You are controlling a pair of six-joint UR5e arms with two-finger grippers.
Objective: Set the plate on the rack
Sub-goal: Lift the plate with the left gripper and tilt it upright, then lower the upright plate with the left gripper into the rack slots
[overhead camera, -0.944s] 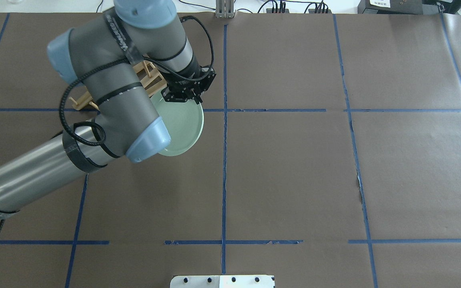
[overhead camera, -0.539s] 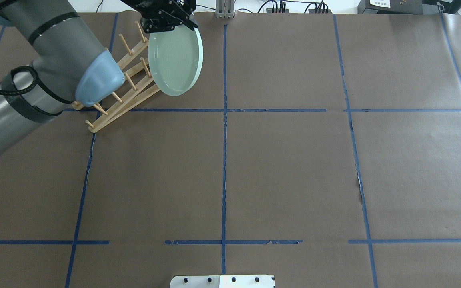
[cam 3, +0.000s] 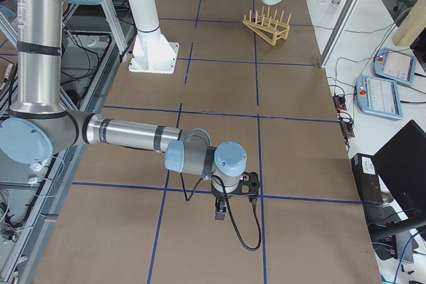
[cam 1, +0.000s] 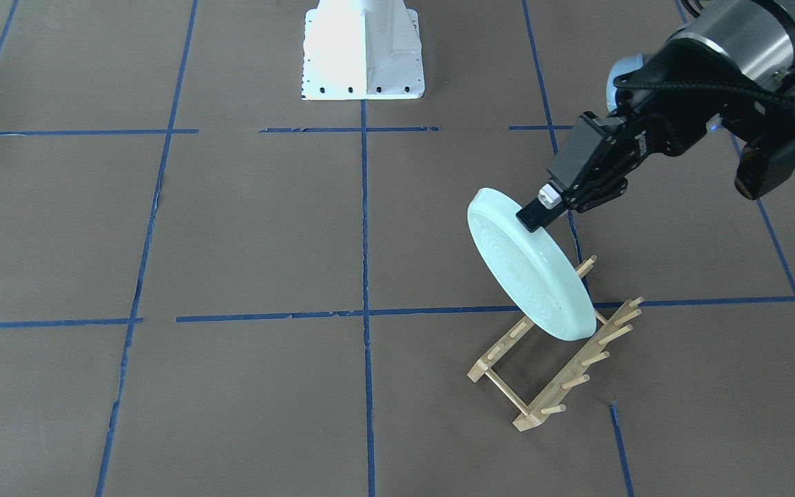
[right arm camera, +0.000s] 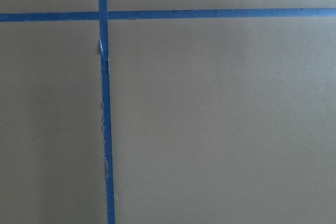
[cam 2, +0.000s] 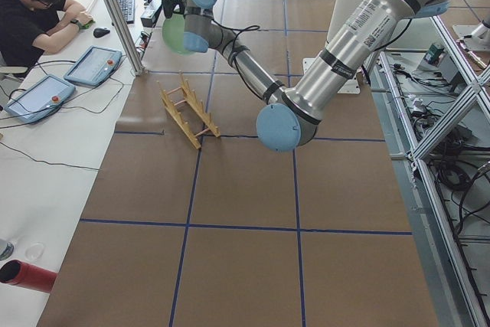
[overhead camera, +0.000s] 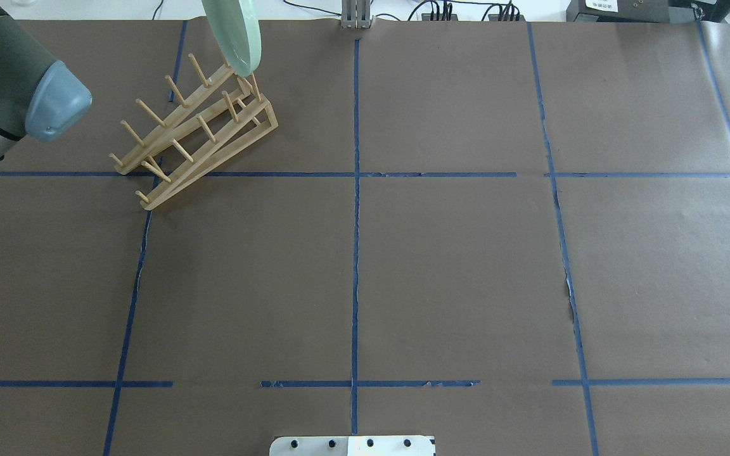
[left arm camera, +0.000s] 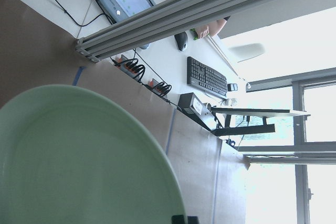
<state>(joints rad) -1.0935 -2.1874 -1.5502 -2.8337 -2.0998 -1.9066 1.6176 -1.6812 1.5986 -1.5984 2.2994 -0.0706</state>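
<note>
Seen from across the tabletop (cam 1: 232,241), the white arm base (cam 1: 363,52) stands well away from the left gripper (cam 1: 534,212), with blue tape lines (cam 1: 364,228) crossing the paper between them. The plate (cam 1: 528,276) hangs tilted on edge just below this gripper, which is clamped on its upper rim. Under the gripper lies the rack (cam 1: 549,386). Its upright pegs stand beneath the plate's lower edge, and in the side views the plate appears clear above them. The right gripper (cam 3: 223,212) hangs low over the tabletop, well apart; whether it is open I cannot tell.
</note>
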